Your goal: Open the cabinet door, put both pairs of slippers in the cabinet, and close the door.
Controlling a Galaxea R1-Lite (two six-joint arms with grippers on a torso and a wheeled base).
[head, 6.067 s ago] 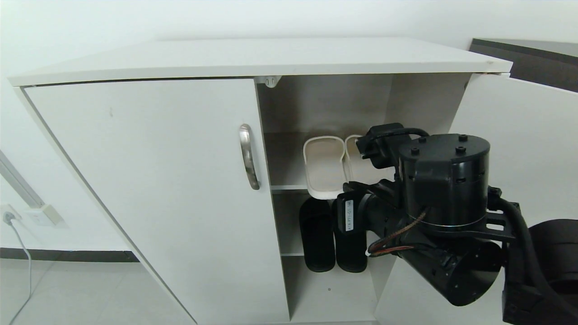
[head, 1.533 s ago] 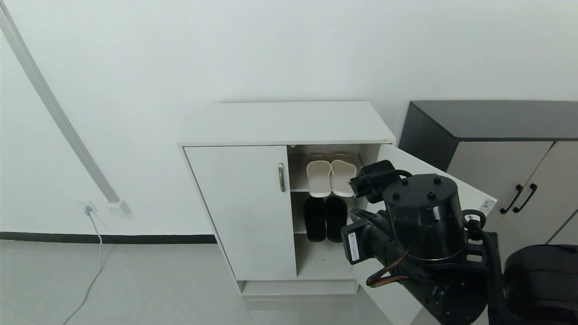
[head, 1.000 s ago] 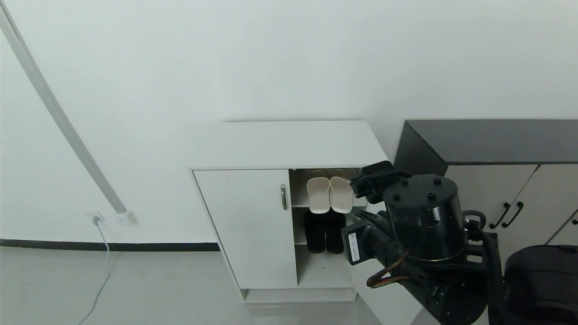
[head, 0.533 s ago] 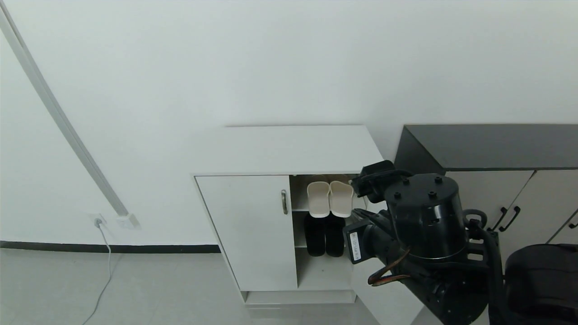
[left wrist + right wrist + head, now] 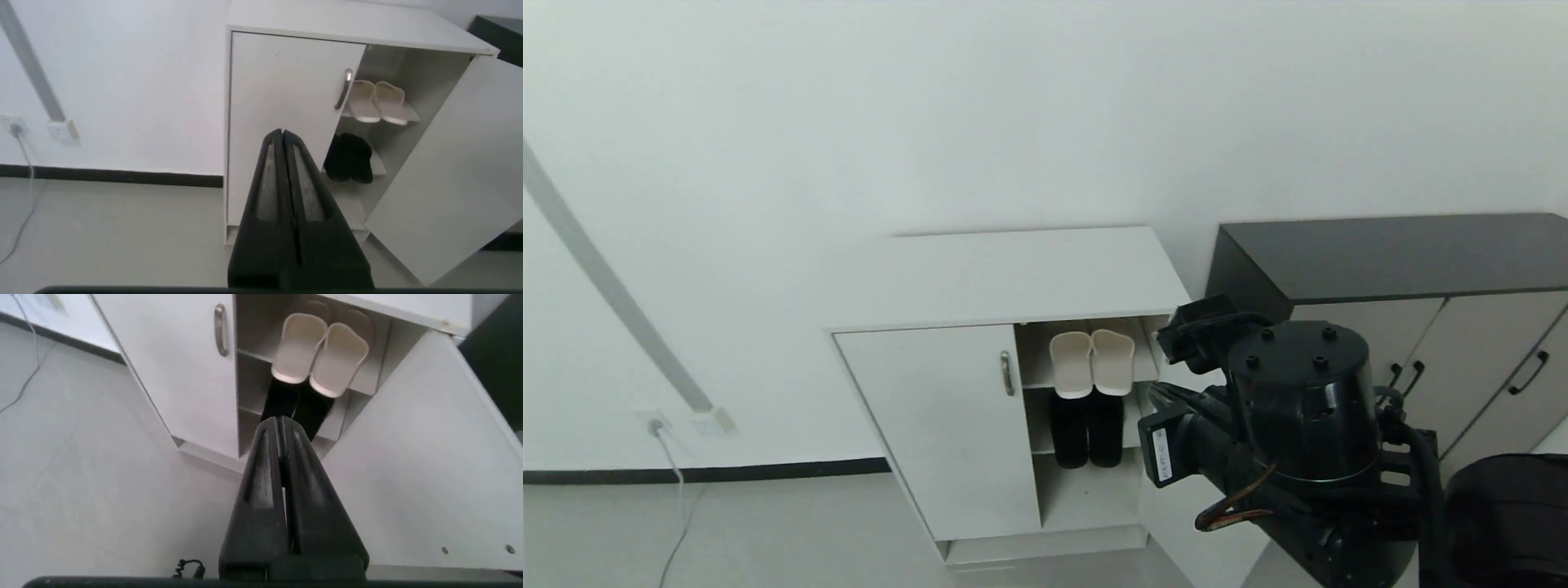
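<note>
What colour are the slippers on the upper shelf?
The upper slippers are cream white, clearest in the right wrist view.

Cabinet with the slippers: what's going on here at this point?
Both pairs are already inside the cabinet: the white slippers on the upper shelf, the black slippers on the shelf below. The right door stands wide open, the left door is shut. Neither arm touches anything: the left gripper and the right gripper are both shut and empty, held off from the cabinet front. What is left is closing the door.
</note>
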